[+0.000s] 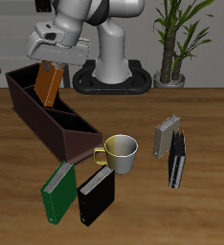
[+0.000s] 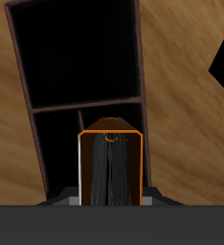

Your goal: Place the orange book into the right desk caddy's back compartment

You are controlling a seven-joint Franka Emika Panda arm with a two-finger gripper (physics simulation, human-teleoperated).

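Exterior view shows the slim orange book (image 1: 49,84) lifted off the wooden table (image 1: 200,124) and hanging upright from the grey two-finger gripper (image 1: 53,65), its lower end just over the opening of the long dark brown open-topped right desk caddy (image 1: 47,120), at the end nearest the table's back edge. Gripper is clenched on the book's top end — fingertips themselves are mostly hidden by the housing. Wrist view agrees: book (image 2: 111,167) sits directly under the camera with dark caddy sections and a thin divider (image 2: 85,103) beyond it, so it looks lined up with the back compartment (image 1: 33,86), though whether it touches a wall I cannot tell. Progress judged: pick-up and carry done, insertion not yet begun; left is lowering it in and letting go. Counts — one orange book, one caddy visible, one cream mug (image 1: 119,153) just beside the caddy's end nearer the table's front edge, one green book (image 1: 58,191) and one black book (image 1: 96,196) near the front edge, plus one grey book (image 1: 165,136) and one dark book (image 1: 178,161) standing together toward the other side edge, one potted plant (image 1: 173,38) at the back edge.
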